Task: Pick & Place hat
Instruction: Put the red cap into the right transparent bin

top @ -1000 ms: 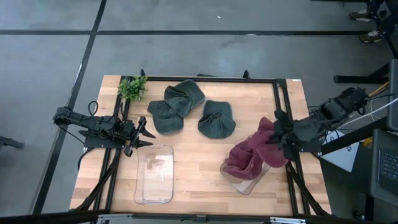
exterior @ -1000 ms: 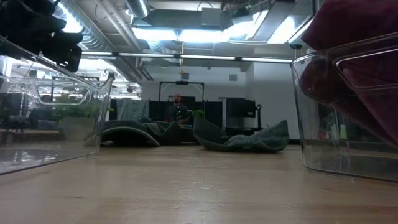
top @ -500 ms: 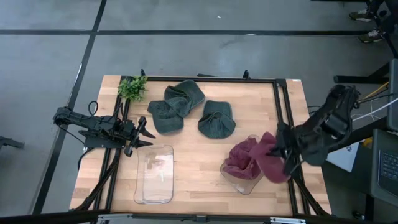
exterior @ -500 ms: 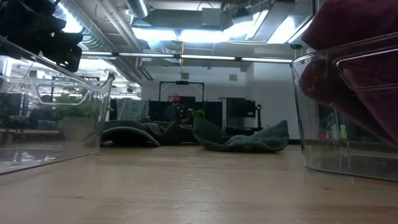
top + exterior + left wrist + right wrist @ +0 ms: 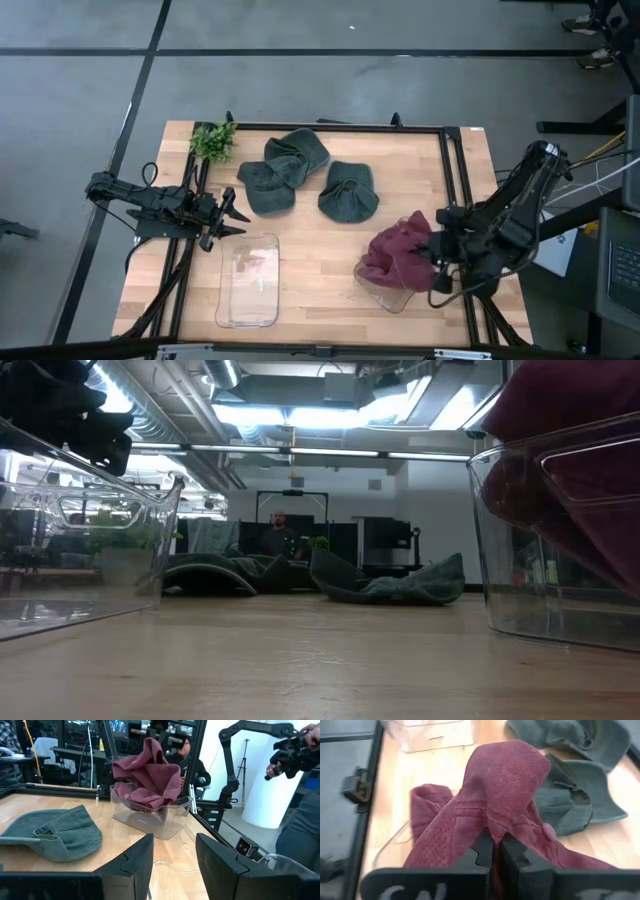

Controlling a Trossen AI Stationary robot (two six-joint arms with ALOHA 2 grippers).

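A maroon hat (image 5: 398,256) sits bunched in a clear bin (image 5: 385,292) near the table's right near corner; it also shows in the low view (image 5: 575,450) and the left wrist view (image 5: 147,772). My right gripper (image 5: 438,264) is at a second maroon hat's right side, shut on it (image 5: 496,849). My left gripper (image 5: 232,215) waits open (image 5: 172,862) at the far edge of a second clear bin (image 5: 248,280). Three green hats (image 5: 283,168) (image 5: 348,191) lie on the table's far half, two of them overlapping. My right gripper pinches a raised fold of the held maroon hat's cloth (image 5: 495,827) between its two fingers (image 5: 482,851). It comes from the table's right side, slanting down. The first maroon hat lies inside the clear bin (image 5: 540,560), and the held one is above it.
A small green plant (image 5: 212,140) stands at the far left corner. A dark frame (image 5: 455,180) runs along the table's edges. Bare wood lies between the two bins. A person (image 5: 190,762) is in the room beyond the table.
My right gripper has moved toward the table's near edge and a little leftward, turning as its arm swung. The held maroon hat came along over the bin; the other maroon hat inside the bin has stayed put.
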